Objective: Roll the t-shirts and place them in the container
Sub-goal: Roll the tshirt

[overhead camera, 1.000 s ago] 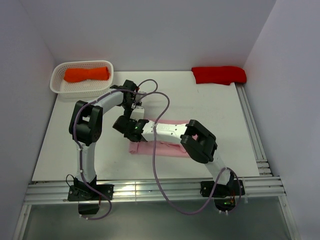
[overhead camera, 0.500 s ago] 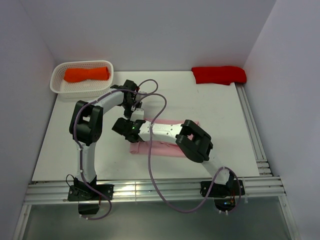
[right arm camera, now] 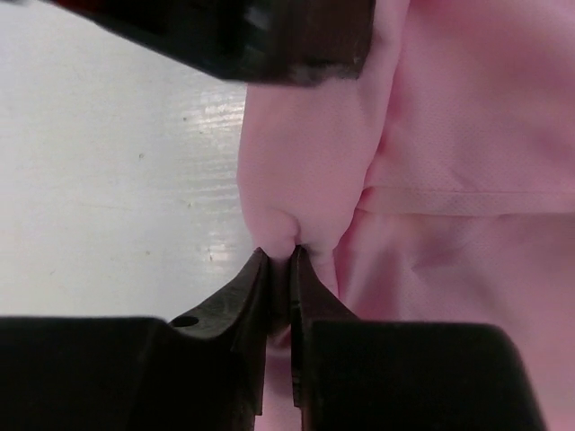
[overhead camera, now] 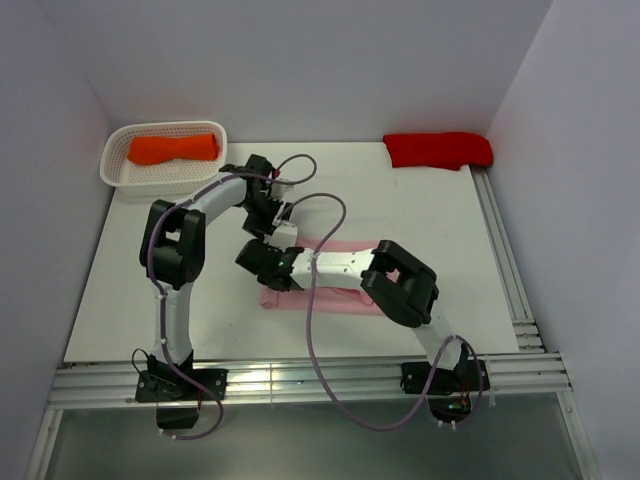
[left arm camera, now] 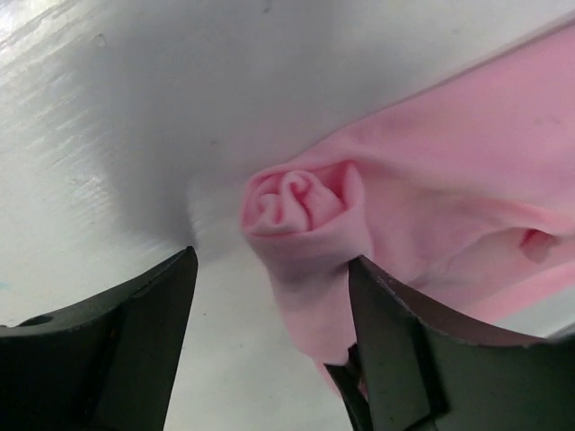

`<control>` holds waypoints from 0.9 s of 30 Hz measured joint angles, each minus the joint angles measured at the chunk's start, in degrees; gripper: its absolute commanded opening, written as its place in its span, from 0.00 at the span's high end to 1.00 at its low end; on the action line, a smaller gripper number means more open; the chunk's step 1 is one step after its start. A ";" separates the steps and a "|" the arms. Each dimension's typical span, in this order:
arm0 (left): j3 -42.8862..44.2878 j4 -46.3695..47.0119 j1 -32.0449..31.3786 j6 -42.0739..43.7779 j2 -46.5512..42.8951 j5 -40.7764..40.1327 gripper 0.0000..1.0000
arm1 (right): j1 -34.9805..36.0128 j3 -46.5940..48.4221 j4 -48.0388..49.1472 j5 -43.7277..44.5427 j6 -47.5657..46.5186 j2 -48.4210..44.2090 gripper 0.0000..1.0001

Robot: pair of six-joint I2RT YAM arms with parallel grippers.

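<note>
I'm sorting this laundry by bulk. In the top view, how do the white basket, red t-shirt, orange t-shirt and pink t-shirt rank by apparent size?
1. pink t-shirt and white basket: look alike; the right arm hides part of the pink one, so no ranking.
2. red t-shirt
3. orange t-shirt, slightly smaller than the red.

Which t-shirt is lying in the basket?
The orange t-shirt, bundled in the white basket at the far left. The red t-shirt lies on the table far right, the pink t-shirt in the middle.
</note>
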 measured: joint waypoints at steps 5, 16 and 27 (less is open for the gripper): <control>4.13 -1.97 1.53 2.08 -0.04 6.29 0.24 | -2.73 -18.12 20.57 -7.82 0.83 -8.85 0.95; -4.63 0.55 9.31 5.20 -6.21 19.78 0.23 | -9.68 -40.72 61.48 -26.29 8.17 -11.37 0.96; -15.82 10.56 9.29 3.96 -5.57 28.17 0.27 | -11.82 -49.81 82.31 -34.25 17.64 -7.54 0.96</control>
